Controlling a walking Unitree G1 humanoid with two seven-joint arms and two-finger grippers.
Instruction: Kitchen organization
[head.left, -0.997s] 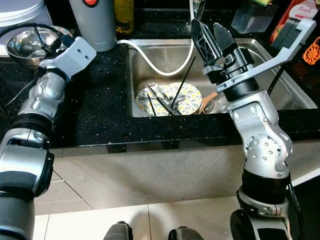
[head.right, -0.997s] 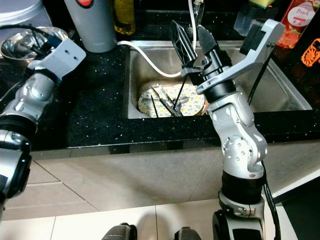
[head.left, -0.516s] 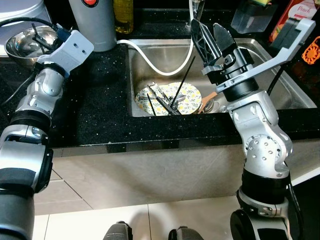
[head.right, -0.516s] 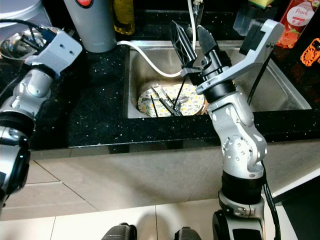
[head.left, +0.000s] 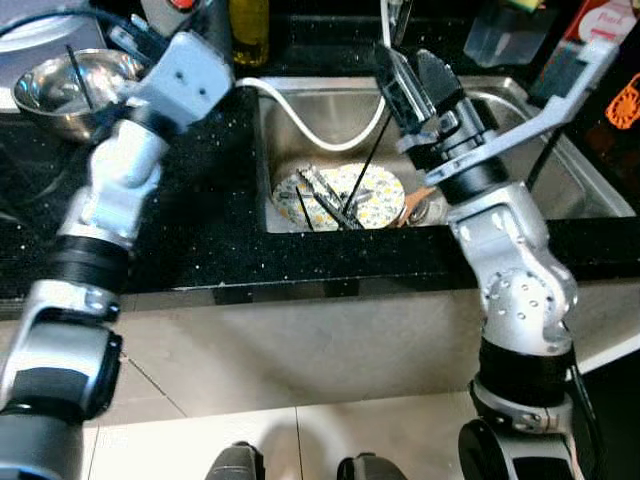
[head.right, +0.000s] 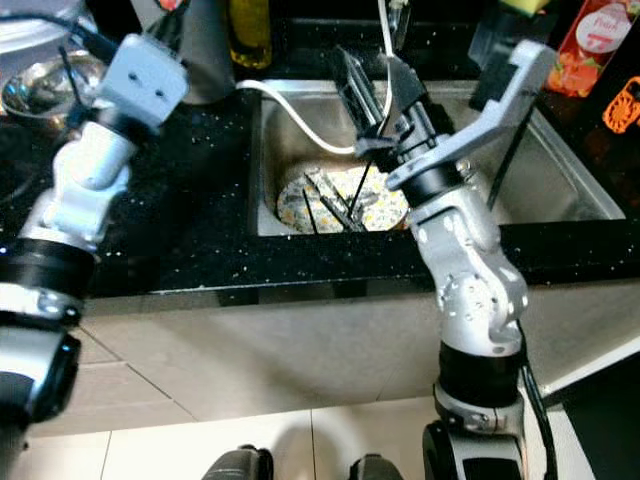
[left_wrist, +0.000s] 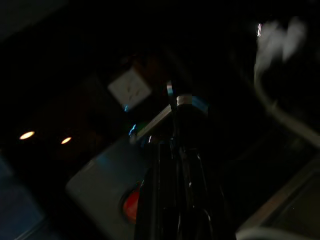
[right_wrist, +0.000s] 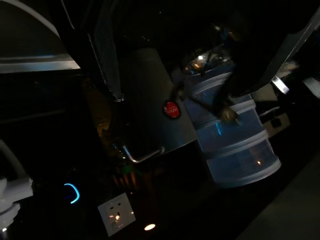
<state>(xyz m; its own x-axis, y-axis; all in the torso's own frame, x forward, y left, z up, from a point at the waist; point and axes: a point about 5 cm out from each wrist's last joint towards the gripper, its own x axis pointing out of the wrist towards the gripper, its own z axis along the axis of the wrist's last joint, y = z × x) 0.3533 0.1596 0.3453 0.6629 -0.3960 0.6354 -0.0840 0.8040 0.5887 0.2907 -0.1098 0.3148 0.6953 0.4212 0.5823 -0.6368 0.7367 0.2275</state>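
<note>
Right gripper (head.left: 413, 72): raised over the steel sink (head.left: 500, 150), its two black fingers spread apart, with nothing between them.
Left gripper: reaches over the black counter (head.left: 190, 200) toward the grey canister (head.right: 205, 50); whether its fingers are parted cannot be told.
Left eye view: a floral plate (head.left: 340, 196) lies in the sink with black chopsticks (head.left: 362, 172) and cutlery on it; a white hose (head.left: 310, 125) curves into the basin; a steel bowl (head.left: 55, 85) sits on the counter at the robot's left.
Right eye view: a red carton (head.right: 595, 40) stands beyond the sink's right side.
Left wrist view: dark; a grey body with a red button (left_wrist: 131, 207) sits beside the fingers.
Right wrist view: dim; the grey canister, red badge (right_wrist: 171, 109), next to stacked clear tubs (right_wrist: 235, 150).
</note>
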